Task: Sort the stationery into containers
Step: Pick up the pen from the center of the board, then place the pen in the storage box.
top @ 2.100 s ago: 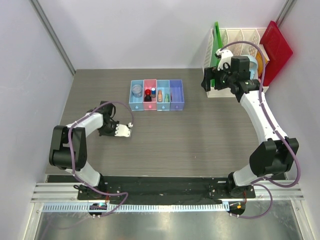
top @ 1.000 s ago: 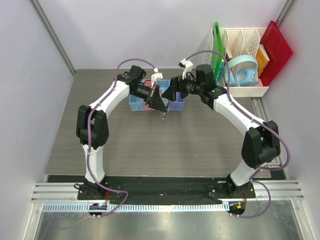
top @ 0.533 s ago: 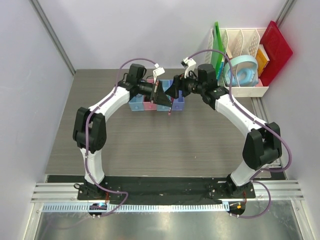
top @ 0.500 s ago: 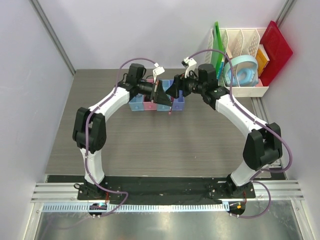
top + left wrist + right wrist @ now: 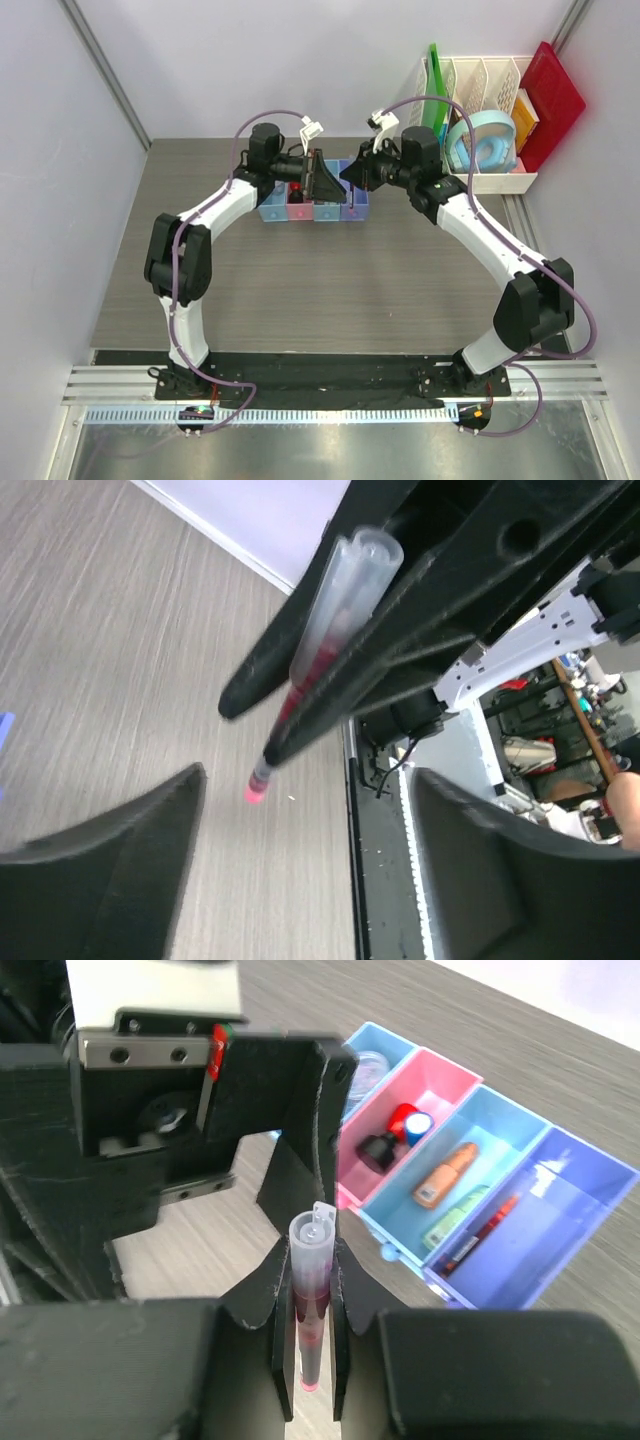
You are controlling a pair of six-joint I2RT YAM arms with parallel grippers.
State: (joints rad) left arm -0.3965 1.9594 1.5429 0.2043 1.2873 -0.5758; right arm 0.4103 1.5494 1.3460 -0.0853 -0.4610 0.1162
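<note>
From above, the left gripper (image 5: 322,186) and right gripper (image 5: 353,176) meet over the row of bins (image 5: 327,213) and cover its far part. What lies inside cannot be made out there (the items are too small). In the right wrist view the left gripper blocks much of the leftmost light-blue bin (image 5: 395,1038). The right fingers (image 5: 262,1330) run off the bottom edge. In the left wrist view the left fingers (image 5: 110,880) are blurred and cut off below. The red pen (image 5: 325,630) is partly covered by dark fingers, and its tip is a pink blur.
</note>
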